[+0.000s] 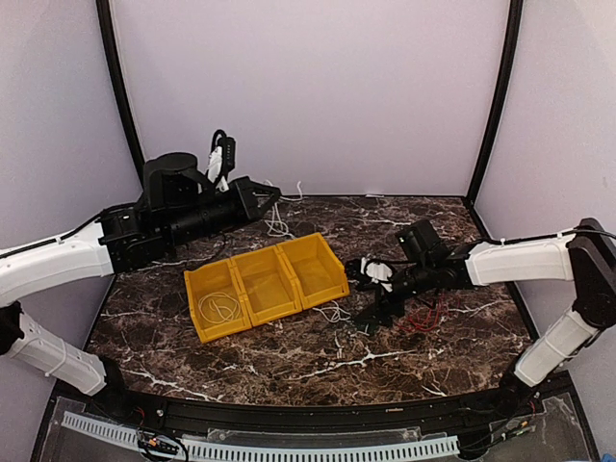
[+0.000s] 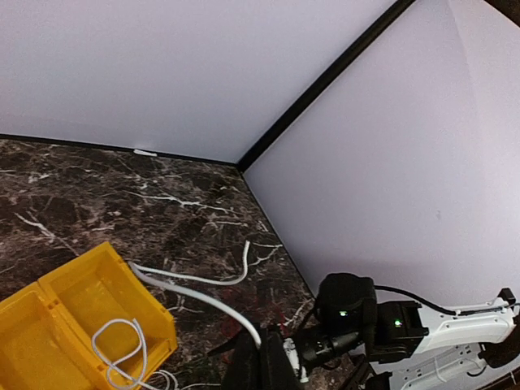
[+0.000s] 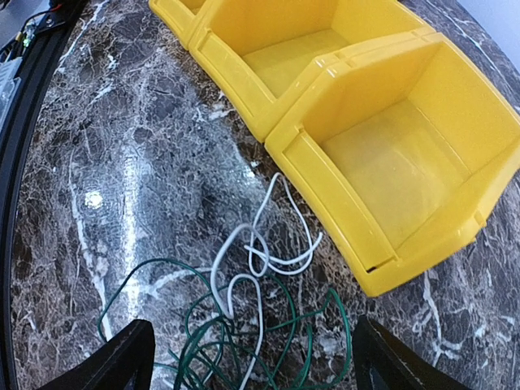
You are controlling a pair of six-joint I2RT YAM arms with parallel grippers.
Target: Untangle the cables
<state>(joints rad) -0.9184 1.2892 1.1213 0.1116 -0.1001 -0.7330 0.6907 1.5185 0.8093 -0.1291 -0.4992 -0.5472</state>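
My left gripper [image 1: 271, 198] is raised at the back left. In the left wrist view it [image 2: 264, 348] is shut on a white cable [image 2: 195, 296] that hangs in the air. A second white cable coil [image 2: 122, 351] lies in a bin compartment [image 1: 223, 306]. My right gripper [image 3: 250, 329] is open, low over a tangle of a white cable [image 3: 262, 248] and a thin green cable [image 3: 203, 341] on the table. The green one looks dark from above [image 1: 383, 310]. A red cable [image 1: 423, 316] lies just right of the tangle.
A yellow bin [image 1: 289, 252] with three compartments stands mid-table, also in the right wrist view [image 3: 325, 138]. Purple walls close the back and sides. The right arm [image 2: 382, 325] shows in the left wrist view.
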